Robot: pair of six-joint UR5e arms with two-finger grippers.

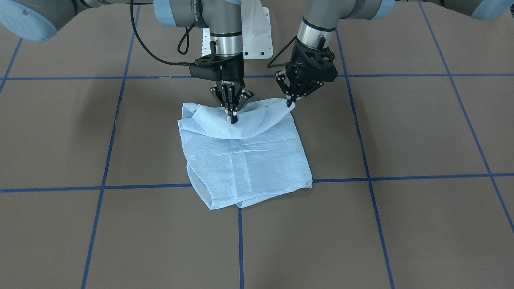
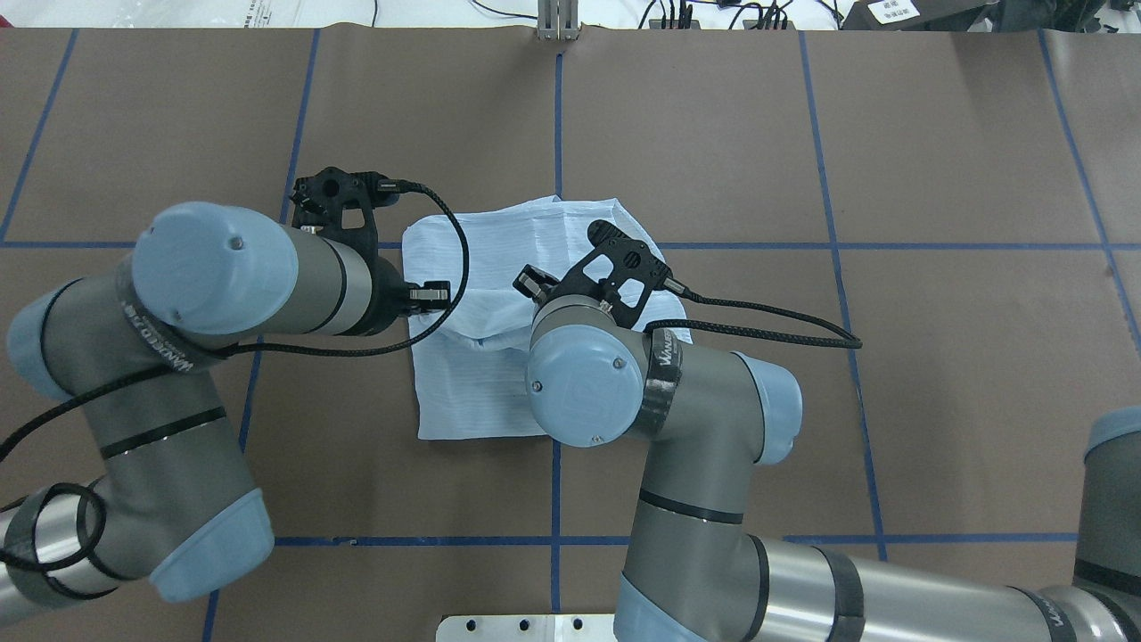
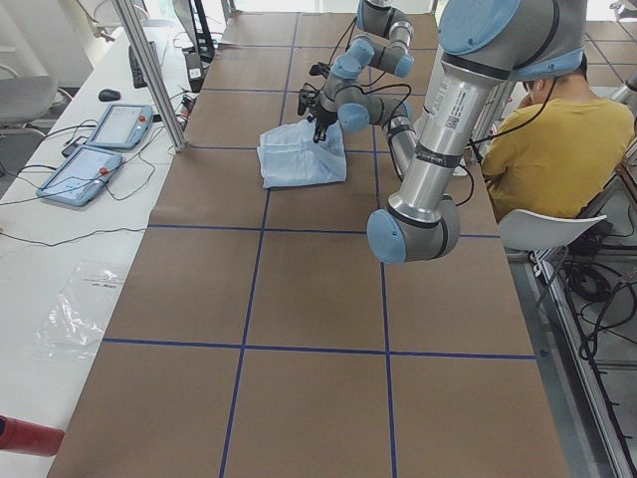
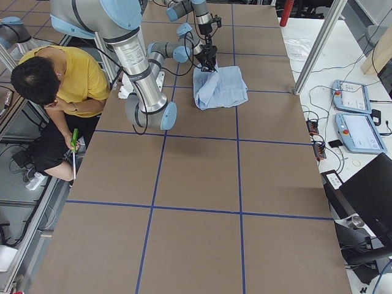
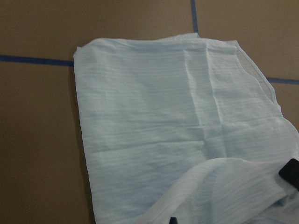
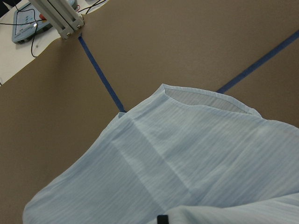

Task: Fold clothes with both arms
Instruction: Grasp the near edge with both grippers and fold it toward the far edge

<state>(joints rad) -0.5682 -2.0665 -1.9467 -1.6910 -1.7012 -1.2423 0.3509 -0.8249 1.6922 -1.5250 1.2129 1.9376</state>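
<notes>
The pale-blue striped shirt (image 1: 249,160) lies folded into a rough square on the brown table; it also shows in the overhead view (image 2: 481,259). Its edge nearest the robot is lifted into a loose flap (image 1: 241,120). My right gripper (image 1: 233,118) is tilted, shut on the flap's middle. My left gripper (image 1: 290,102) is tilted and shut on the flap's corner. In the overhead view both sets of fingers show beside the wrists. The left wrist view shows the flat shirt (image 5: 163,130) and the right wrist view shows its far edge (image 6: 187,154).
Blue tape lines (image 1: 241,241) cross the table in a grid. The white mounting base (image 1: 257,36) stands behind the grippers. A person in yellow (image 3: 562,149) sits beside the robot. Teach pendants (image 3: 100,149) and an aluminium post (image 3: 149,70) are at the far side.
</notes>
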